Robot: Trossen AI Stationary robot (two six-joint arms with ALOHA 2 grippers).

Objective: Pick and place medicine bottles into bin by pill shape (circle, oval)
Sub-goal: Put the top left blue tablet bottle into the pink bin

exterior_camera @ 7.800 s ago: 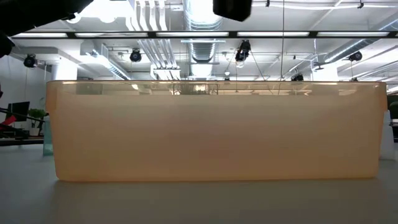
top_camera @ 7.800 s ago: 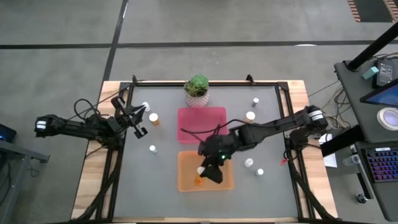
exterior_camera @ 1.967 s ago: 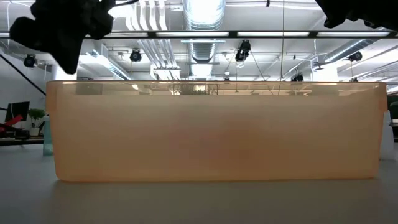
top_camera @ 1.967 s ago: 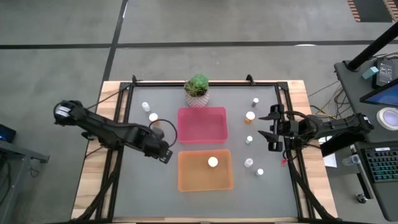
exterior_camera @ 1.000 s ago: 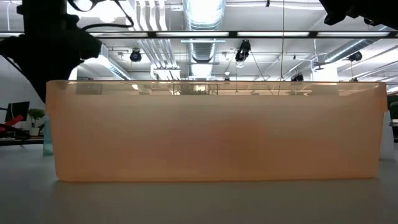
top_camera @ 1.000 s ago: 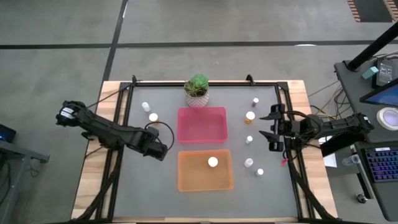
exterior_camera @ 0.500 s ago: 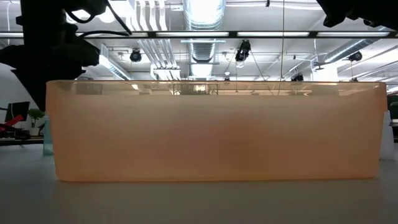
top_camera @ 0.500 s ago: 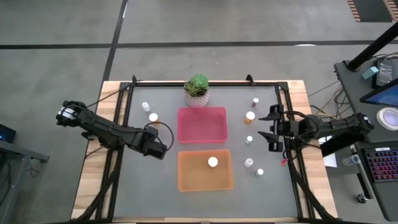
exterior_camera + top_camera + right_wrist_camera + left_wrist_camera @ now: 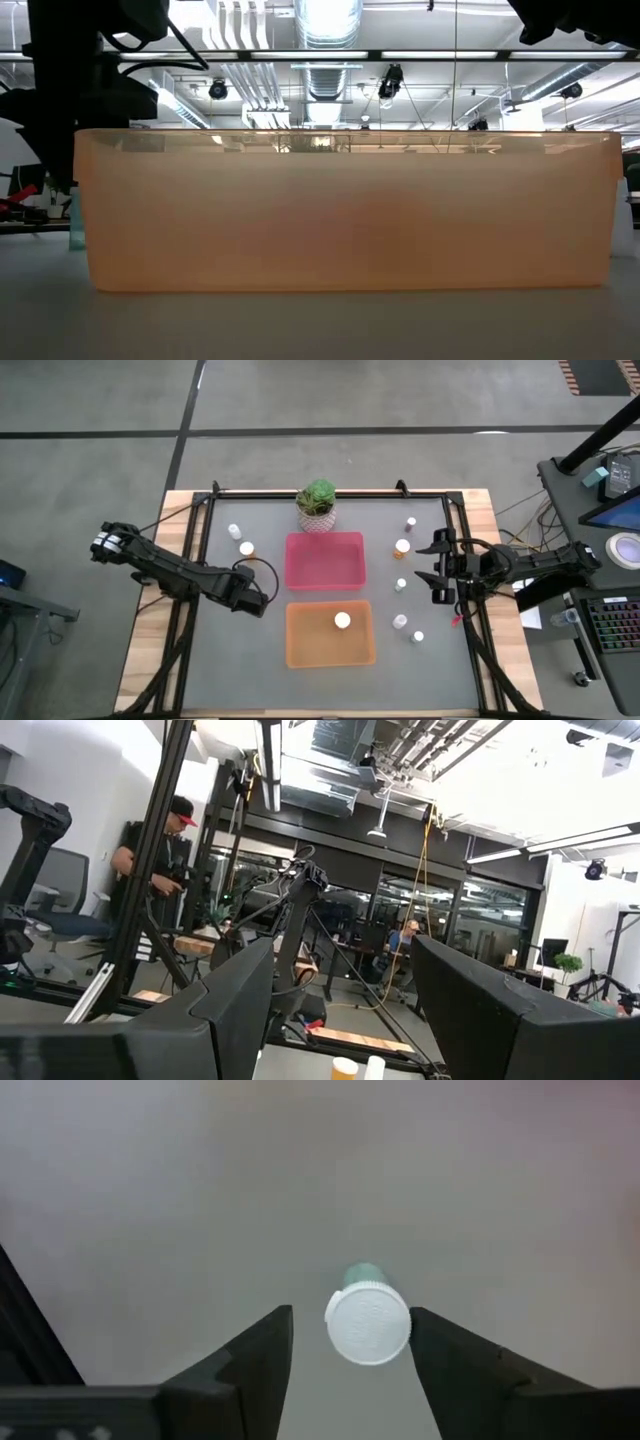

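Dark fingers of the left gripper [image 9: 350, 1345] stand spread on both sides of a white-capped medicine bottle [image 9: 367, 1323], not touching it. Beside this gripper lie the orange bin [image 9: 330, 635] and the pink bin [image 9: 325, 560]. Well apart, the right gripper [image 9: 432, 571] waits with open fingers near other bottles [image 9: 402, 547].

Bright overhead ceiling lights; left wrist view's background blurred.

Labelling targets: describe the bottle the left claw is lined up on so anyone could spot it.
Start at the orange tray nearest the table's front edge and go to its left, where the left claw hangs open. The bottle stands upright between its fingers, untouched. It has a white cap and a greenish body and stands alone, unlike the two bottles farther back.
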